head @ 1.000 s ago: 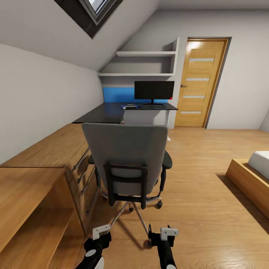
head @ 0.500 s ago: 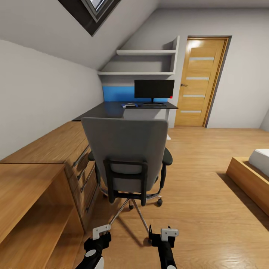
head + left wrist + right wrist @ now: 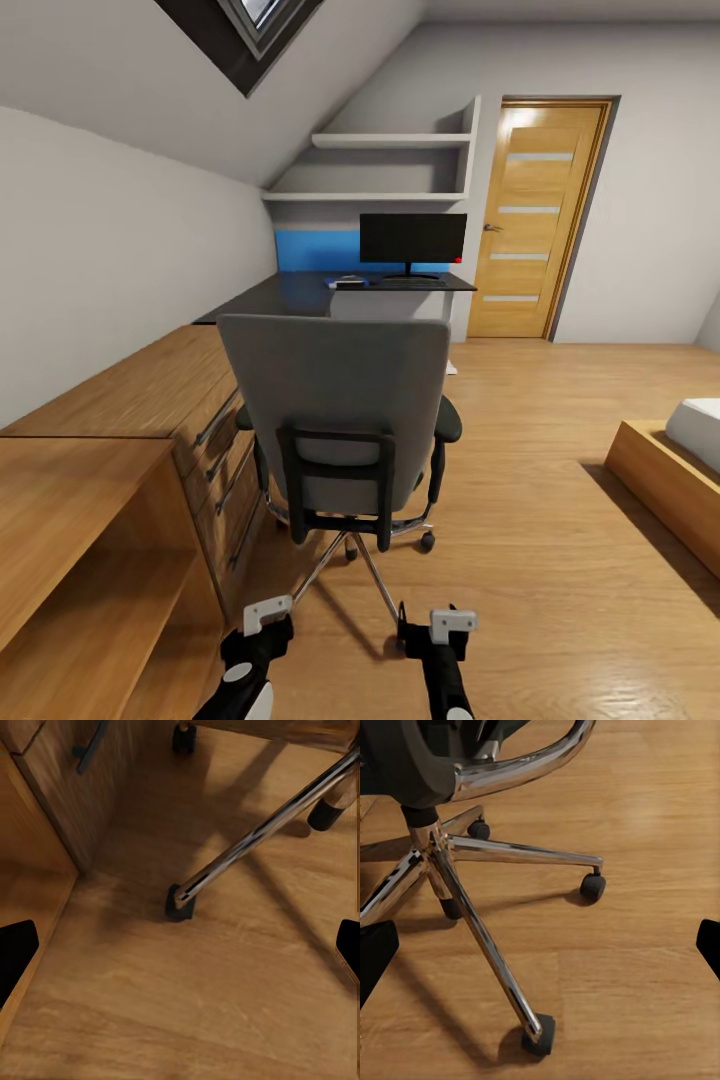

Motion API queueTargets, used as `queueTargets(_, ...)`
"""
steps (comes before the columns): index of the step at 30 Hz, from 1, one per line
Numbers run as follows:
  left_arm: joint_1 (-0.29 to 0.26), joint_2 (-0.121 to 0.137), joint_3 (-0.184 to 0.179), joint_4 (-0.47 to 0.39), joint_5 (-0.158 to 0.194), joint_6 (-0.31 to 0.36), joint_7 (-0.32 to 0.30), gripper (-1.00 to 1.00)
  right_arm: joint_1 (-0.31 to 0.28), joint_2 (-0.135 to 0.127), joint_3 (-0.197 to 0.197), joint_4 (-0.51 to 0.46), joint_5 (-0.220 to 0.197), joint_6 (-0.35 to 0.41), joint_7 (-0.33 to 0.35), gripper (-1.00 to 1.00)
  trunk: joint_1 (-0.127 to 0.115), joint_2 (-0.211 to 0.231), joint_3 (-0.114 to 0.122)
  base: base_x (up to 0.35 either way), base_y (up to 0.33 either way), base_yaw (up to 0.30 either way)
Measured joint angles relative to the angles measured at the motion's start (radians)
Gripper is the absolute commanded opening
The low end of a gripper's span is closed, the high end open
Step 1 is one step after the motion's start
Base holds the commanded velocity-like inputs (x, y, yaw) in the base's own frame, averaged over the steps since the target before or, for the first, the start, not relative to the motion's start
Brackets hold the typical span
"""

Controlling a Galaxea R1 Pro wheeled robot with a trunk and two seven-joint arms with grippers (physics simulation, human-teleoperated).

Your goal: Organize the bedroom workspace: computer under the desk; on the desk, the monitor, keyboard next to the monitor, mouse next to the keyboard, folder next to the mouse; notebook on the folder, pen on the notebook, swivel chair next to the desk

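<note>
One chair (image 3: pixel 340 420) back-on, one monitor (image 3: pixel 412 240) at desk (image 3: pixel 290 298) far edge, wooden floor (image 3: pixel 530 520), two grippers, left (image 3: pixel 262 618) and right (image 3: pixel 440 628), both spread wide, empty.

We count one swivel chair (image 3: pixel 340 430), one desk (image 3: pixel 300 300), one monitor (image 3: pixel 412 241), one door (image 3: pixel 535 220), two wall shelves (image 3: pixel 390 145) and one skylight (image 3: pixel 255 25).
</note>
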Motion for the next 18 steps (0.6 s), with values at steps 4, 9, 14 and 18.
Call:
queueTargets(4, 0.000, -0.003, -0.001, -0.063, 0.000, 0.008, 0.007, 1.00, -0.022, 0.003, 0.000, -0.006, 0.002, 0.083, -0.001, 1.00, 0.000, 0.000, 0.000, 0.000, 0.000, 0.000)
queueTargets(9, -0.017, -0.014, -0.002, -0.142, 0.006, 0.127, 0.005, 1.00, -0.142, 0.001, -0.001, -0.054, 0.002, 0.326, 0.051, 1.00, 0.000, 0.000, 0.000, 0.000, 0.000, 0.000)
queueTargets(14, -0.024, -0.003, -0.004, -0.129, 0.004, 0.166, -0.023, 1.00, -0.160, 0.000, 0.003, -0.032, 0.000, 0.359, 0.159, 1.00, 0.000, 0.000, 0.000, 0.000, 0.000, 0.000)
queueTargets(18, -0.024, 0.002, -0.006, -0.129, 0.001, 0.165, -0.034, 1.00, -0.161, -0.002, 0.003, -0.030, 0.001, 0.330, 0.167, 1.00, 0.000, 0.000, 0.000, 0.000, 0.000, 0.000)
